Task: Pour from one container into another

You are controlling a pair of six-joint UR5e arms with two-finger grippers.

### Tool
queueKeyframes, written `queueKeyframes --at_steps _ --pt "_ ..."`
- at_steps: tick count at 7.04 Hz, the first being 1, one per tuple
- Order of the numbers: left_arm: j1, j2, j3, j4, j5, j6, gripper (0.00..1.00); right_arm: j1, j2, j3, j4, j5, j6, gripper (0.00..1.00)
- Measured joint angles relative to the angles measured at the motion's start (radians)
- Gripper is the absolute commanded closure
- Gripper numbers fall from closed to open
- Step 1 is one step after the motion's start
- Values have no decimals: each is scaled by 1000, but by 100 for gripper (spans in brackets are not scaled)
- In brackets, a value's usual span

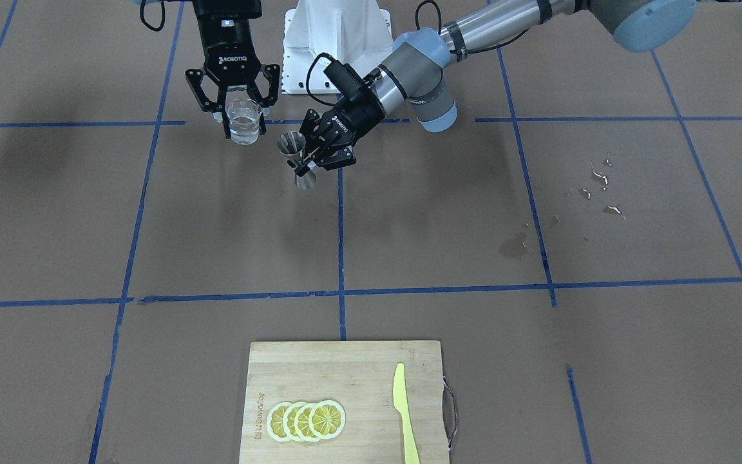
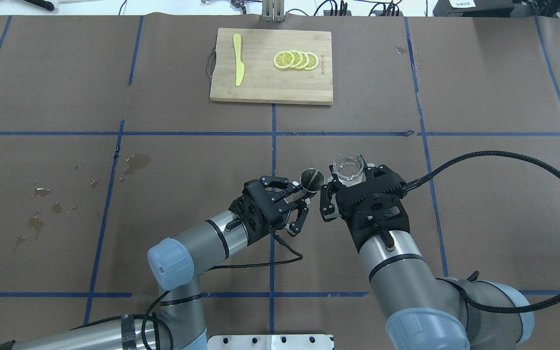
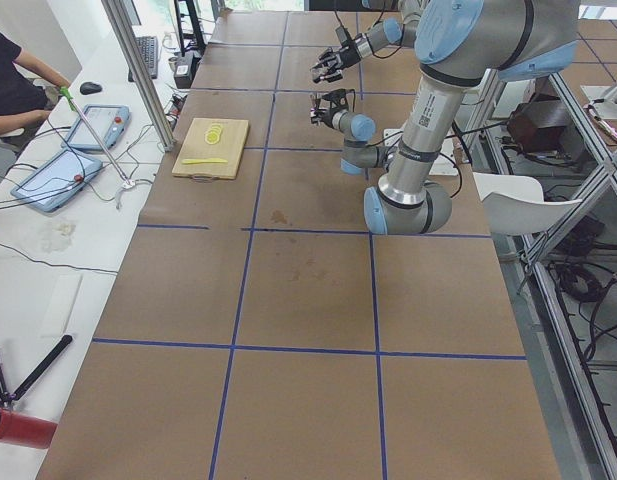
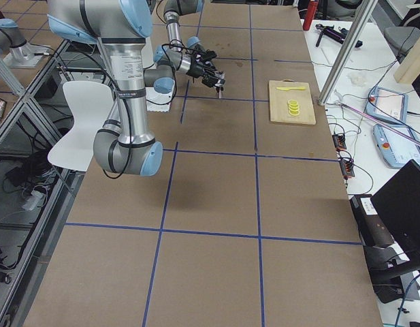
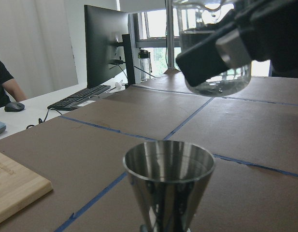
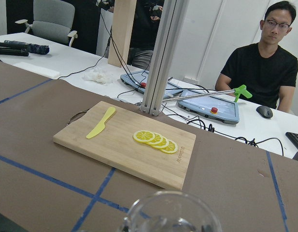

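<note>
Robotics lab: tape-gridded table (image 2: 479, 87), aluminium frame post (image 6: 163, 48), teach pendant (image 6: 209, 107), monitor (image 5: 105, 43) and keyboard (image 5: 78, 96) on the adjoining white desk (image 5: 37, 110).

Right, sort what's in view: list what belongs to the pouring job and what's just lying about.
Job in hand: glass measuring cup, steel jigger.
Lying about: wooden cutting board, lemon slices, yellow knife, wet spots.

White wall (image 6: 221, 34), daylight through windows (image 5: 156, 24) behind monitor (image 5: 107, 46), white desk (image 6: 62, 59), grey office chair (image 6: 52, 17)
</note>
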Motion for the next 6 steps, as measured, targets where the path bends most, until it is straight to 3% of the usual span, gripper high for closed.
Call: queueKeyframes --at_steps 6 --pt "0 0 3 0 1 0 100 -15 94 16 -250 -17 -25 87"
